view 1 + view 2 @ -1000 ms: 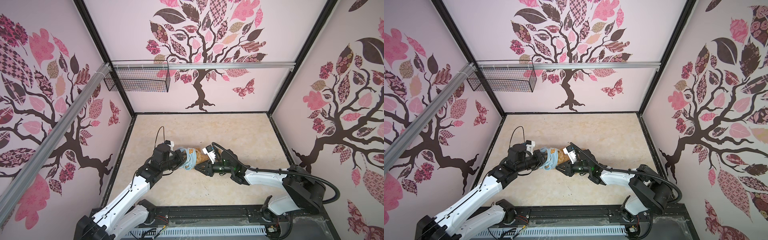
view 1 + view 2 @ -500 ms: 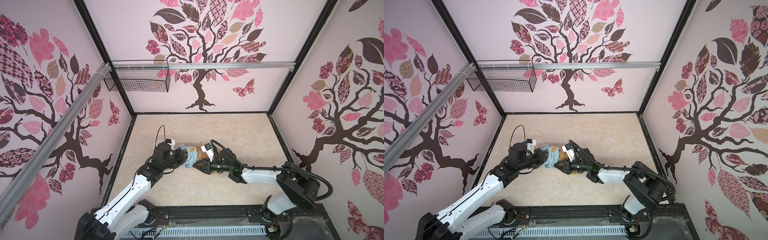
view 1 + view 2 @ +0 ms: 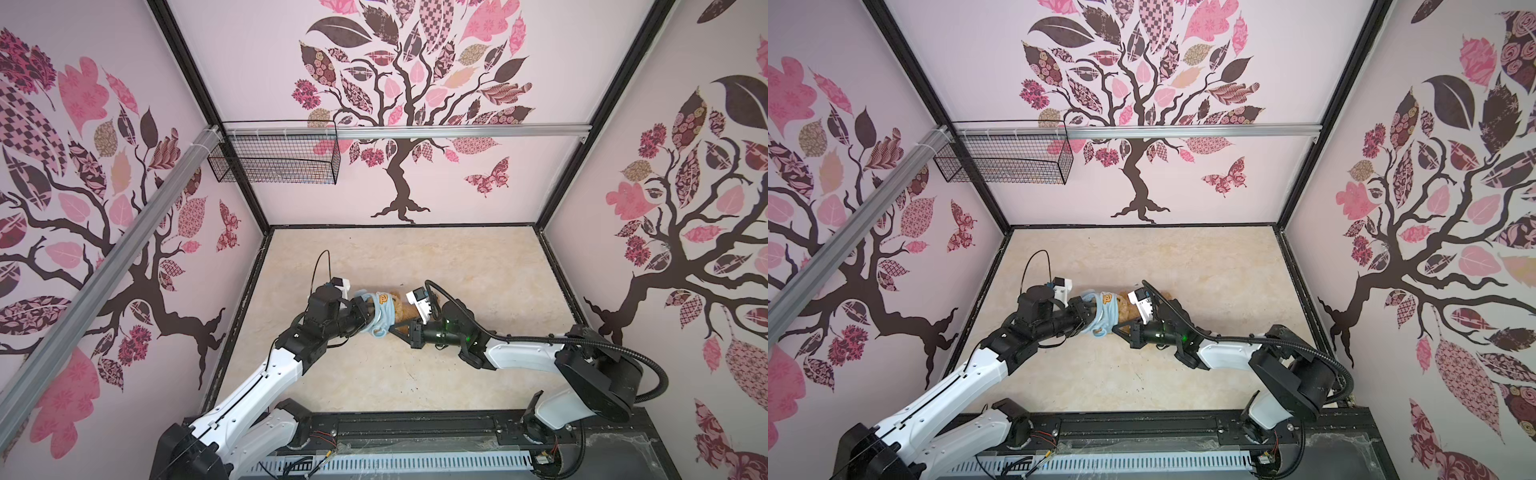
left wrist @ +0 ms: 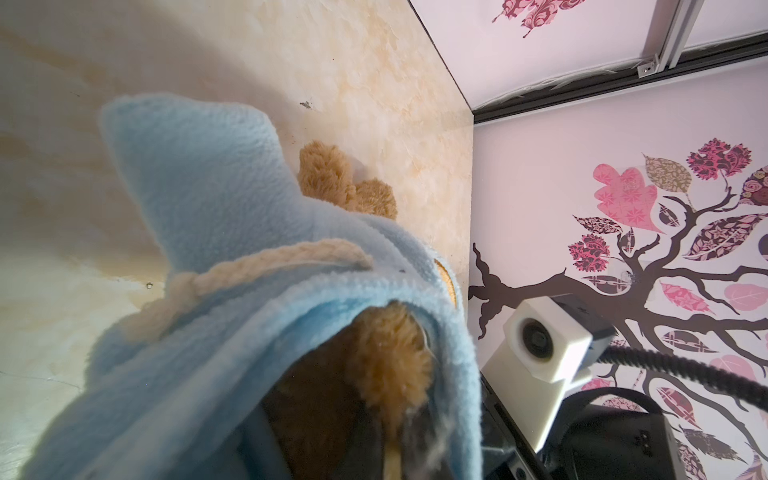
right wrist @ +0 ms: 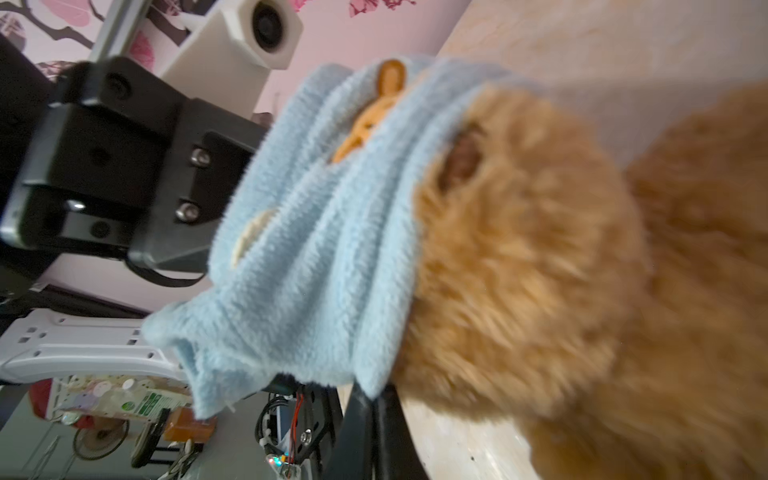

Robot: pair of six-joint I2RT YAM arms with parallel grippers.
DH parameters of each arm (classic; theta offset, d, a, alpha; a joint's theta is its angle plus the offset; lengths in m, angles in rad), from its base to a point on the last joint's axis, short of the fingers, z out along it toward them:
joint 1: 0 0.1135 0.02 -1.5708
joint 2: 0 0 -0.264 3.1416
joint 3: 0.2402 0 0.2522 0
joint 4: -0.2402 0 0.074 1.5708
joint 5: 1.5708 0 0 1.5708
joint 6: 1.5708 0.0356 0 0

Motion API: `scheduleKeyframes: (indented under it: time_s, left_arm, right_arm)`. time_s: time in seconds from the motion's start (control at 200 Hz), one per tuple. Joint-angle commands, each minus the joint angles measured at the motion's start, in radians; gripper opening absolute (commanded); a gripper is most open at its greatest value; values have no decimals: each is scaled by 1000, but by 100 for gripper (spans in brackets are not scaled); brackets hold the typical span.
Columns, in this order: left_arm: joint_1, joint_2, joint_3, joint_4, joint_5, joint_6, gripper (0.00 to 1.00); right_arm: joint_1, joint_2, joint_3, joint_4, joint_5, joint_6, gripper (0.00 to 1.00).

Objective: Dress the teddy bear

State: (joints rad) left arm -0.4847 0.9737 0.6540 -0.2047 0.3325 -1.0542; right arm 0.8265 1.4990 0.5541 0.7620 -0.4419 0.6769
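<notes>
The golden-brown teddy bear [image 3: 402, 311] [image 3: 1126, 309] lies on the beige floor [image 3: 436, 266], between my two grippers. A light-blue shirt [image 3: 382, 316] [image 3: 1104, 315] with an orange bear print is bunched over the bear's left end. My left gripper [image 3: 365, 318] [image 3: 1086, 316] reaches inside the shirt [image 4: 232, 199] and is shut [image 4: 390, 449] on a tuft of bear fur [image 4: 386, 361]. From the right, my right gripper [image 3: 392, 328] [image 3: 1119, 328] is shut [image 5: 374, 399] on the shirt's lower edge [image 5: 307, 249], next to the bear's fur [image 5: 519, 266].
A black wire basket [image 3: 274, 160] hangs from the rail at the back left. Patterned walls close in three sides of the floor. A black rail [image 3: 415, 428] runs along the front. The right arm's white camera [image 4: 540, 340] sits close beside the shirt.
My right gripper has moved a little left to the shirt and closed on its edge. The left gripper has stayed shut inside the shirt.
</notes>
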Motion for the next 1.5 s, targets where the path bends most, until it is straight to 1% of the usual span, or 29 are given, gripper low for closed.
scheduleKeyframes:
  time_s: [0.0, 0.13, 0.25, 0.39, 0.52, 0.64, 0.72, 0.775, 0.82, 0.89, 0.935, 0.99, 1.035, 1.09, 1.185, 1.245, 1.315, 1.4, 1.455, 1.495]
  left_arm:
    - [38, -20, -13, 41, 62, 17, 0]
    - [84, -25, -17, 52, 135, 20, 0]
    - [105, -10, -5, 27, 191, 61, 0]
    - [129, 3, -13, 31, 234, 96, 0]
    - [151, 21, -4, 26, 276, 139, 0]
    - [161, 28, -8, 62, 324, 153, 0]
    - [162, 33, -23, 120, 351, 125, 0]
    - [162, 43, -14, 105, 364, 150, 0]
    - [161, 45, 6, 67, 368, 217, 0]
    - [151, 36, 26, 19, 335, 325, 0]
    - [146, 26, 25, 15, 313, 399, 0]
    - [137, 6, 17, 18, 290, 506, 0]
    - [129, -13, 11, 17, 273, 611, 0]
    - [113, -41, 1, 15, 242, 754, 0]
    - [69, -83, -10, -12, 161, 981, 0]
    - [53, -97, -9, -35, 130, 1107, 0]
    - [51, -116, -31, -1, 127, 1202, 0]
    - [46, -138, -64, 51, 184, 1323, 0]
    - [38, -144, -77, 66, 218, 1393, 0]
    - [36, -145, -83, 66, 237, 1440, 0]
  right_arm:
    - [-27, -43, -40, -140, 133, -9, 0]
    - [-64, -37, -78, -199, 169, 8, 0]
    - [-89, -41, -83, -274, 209, -11, 0]
    - [-148, -56, -108, -341, 257, -5, 0]
    - [-169, -74, -122, -402, 310, -27, 0]
    - [-169, -62, -121, -425, 342, -70, 0]
    - [-155, -58, -79, -463, 356, -149, 0]
    - [-120, -65, -53, -465, 377, -217, 0]
    - [-81, -73, -41, -442, 378, -272, 0]
    - [-28, -84, -34, -397, 345, -342, 0]
    - [-22, -83, -38, -360, 283, -347, 0]
    - [-23, -88, -40, -344, 247, -332, 0]
    - [-24, -94, -35, -358, 216, -341, 4]
    - [-30, -112, -16, -417, 185, -363, 10]
    - [-73, -178, 13, -519, 98, -381, 20]
    - [-126, -241, 5, -534, 24, -353, 25]
    - [-211, -319, -16, -507, -80, -291, 33]
    - [-292, -394, -27, -437, -168, -203, 40]
    - [-313, -403, 1, -420, -200, -149, 45]
    - [-314, -392, 39, -431, -233, -134, 48]
